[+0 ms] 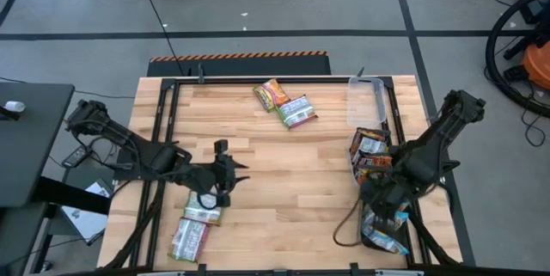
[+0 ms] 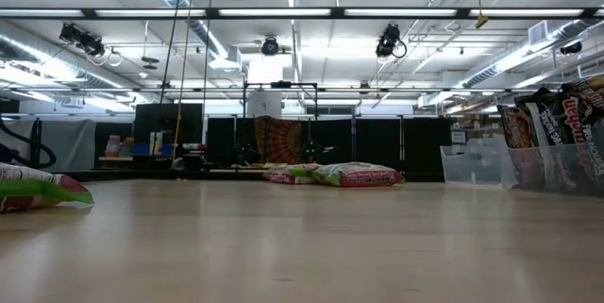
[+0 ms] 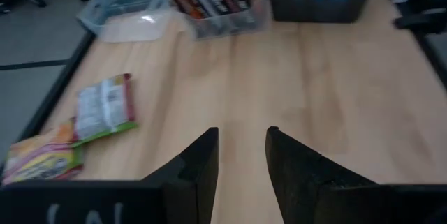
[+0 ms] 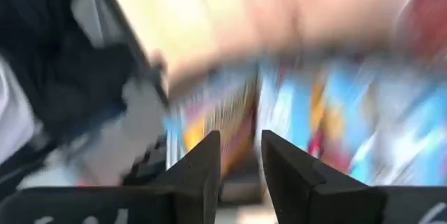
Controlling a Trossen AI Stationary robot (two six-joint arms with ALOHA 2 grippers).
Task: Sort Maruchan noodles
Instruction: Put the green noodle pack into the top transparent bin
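The wooden table [image 1: 284, 173] fills the high view's centre. The left arm reaches in from the left edge, its left gripper [image 1: 230, 173] low centre-left, jaws parted and empty. The right arm bends down from the right edge; the right gripper [image 1: 384, 210] hangs over pale blue packets [image 1: 384, 237] in a black tray [image 1: 364, 243], fingers slightly apart, holding nothing visible. Maruchan noodles [image 1: 286, 103] lie upper centre, others [image 1: 196, 226] lower left, dark ones [image 1: 369, 157] in a right-hand tray.
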